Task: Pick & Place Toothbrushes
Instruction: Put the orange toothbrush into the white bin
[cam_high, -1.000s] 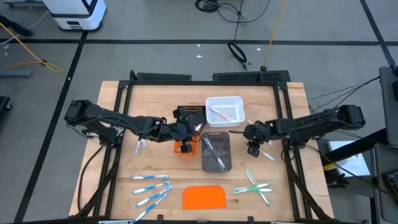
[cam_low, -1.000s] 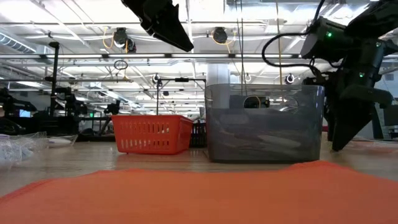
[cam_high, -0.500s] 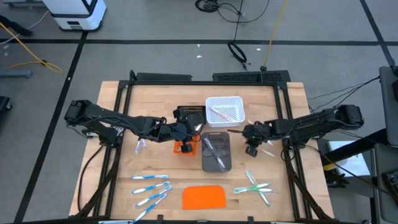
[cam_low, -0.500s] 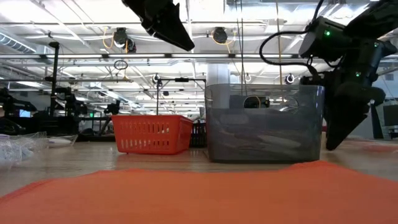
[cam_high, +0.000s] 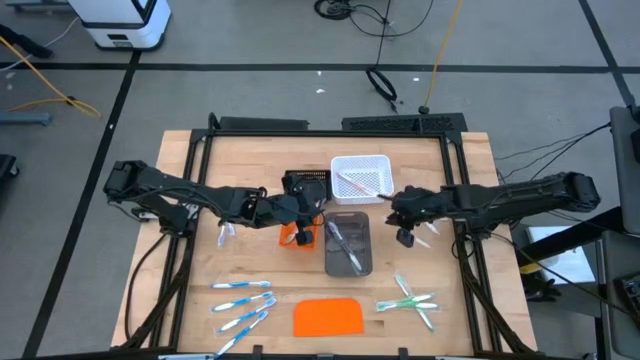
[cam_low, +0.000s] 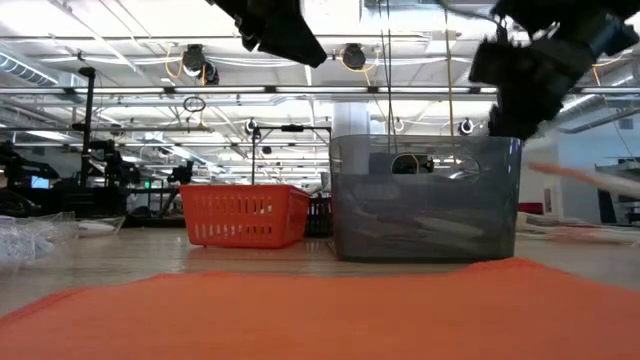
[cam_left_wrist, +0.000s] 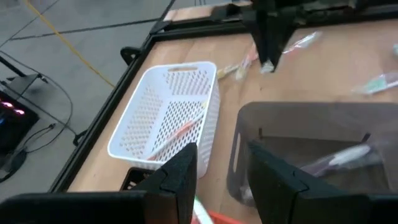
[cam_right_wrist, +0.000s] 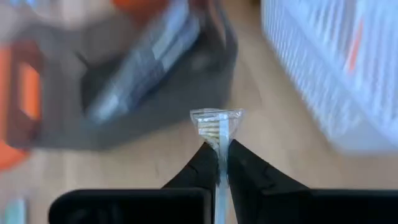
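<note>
right tool (cam_right_wrist: 217, 163) lifted since earlier | clamps wrapped toothbrush (cam_right_wrist: 216, 124)

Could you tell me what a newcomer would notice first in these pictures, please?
Probably the right gripper, shut on a wrapped toothbrush raised above the table between the white basket and the grey bin. Next, the bright orange slab at the near edge, flanked by blue toothbrushes and green toothbrushes.

Bright, even light from ceiling fixtures (cam_low: 200, 62) washed the wooden table (cam_high: 230, 160), leaving only faint shadows. In the right wrist view the grey bin (cam_right_wrist: 124, 81) and white basket (cam_right_wrist: 336, 68) were smeared by motion blur. The orange slab (cam_low: 320, 310) lay out of focus in the low view.
</note>
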